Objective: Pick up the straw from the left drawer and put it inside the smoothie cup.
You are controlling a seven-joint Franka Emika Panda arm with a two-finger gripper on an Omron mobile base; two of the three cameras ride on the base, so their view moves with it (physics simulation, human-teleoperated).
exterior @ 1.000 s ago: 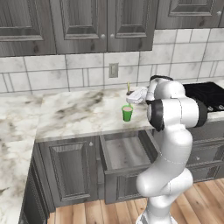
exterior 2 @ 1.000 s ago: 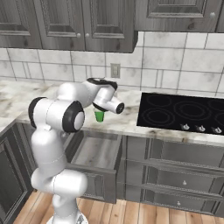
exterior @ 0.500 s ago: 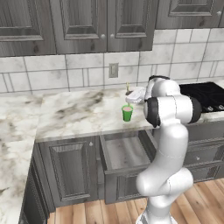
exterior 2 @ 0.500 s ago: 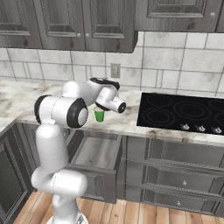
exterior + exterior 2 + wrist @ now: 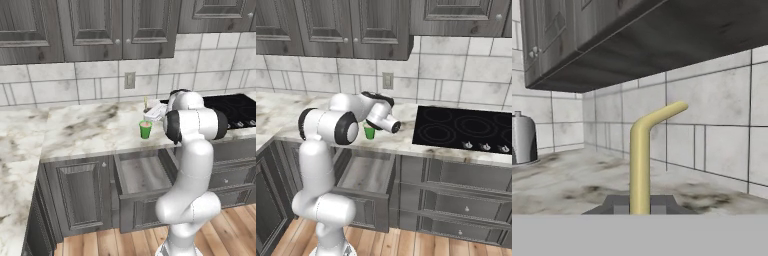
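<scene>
My gripper [image 5: 639, 205] is shut on the straw [image 5: 640, 160], a pale yellow stick with a bent tip that rises between the two dark fingertips [image 5: 615, 204]. In the left base view the straw [image 5: 146, 103] stands upright in the gripper [image 5: 149, 111], just above and behind the smoothie cup [image 5: 145, 129], apart from it. The green cup [image 5: 369, 133] sits on the marble counter near its front edge, partly behind my forearm in the right base view. Below the cup, the left drawer [image 5: 142, 176] hangs open, and its inside looks bare.
A black cooktop [image 5: 461, 128] lies to the right of the cup. A grey metal canister [image 5: 522, 138] stands on the counter by the tiled wall. Upper cabinets [image 5: 95, 27] hang over the counter [image 5: 85, 127]. The open drawer [image 5: 367, 175] juts out toward my base.
My elbow has swung a little toward the counter. The hand stays near the cup with the straw still in its grip.
</scene>
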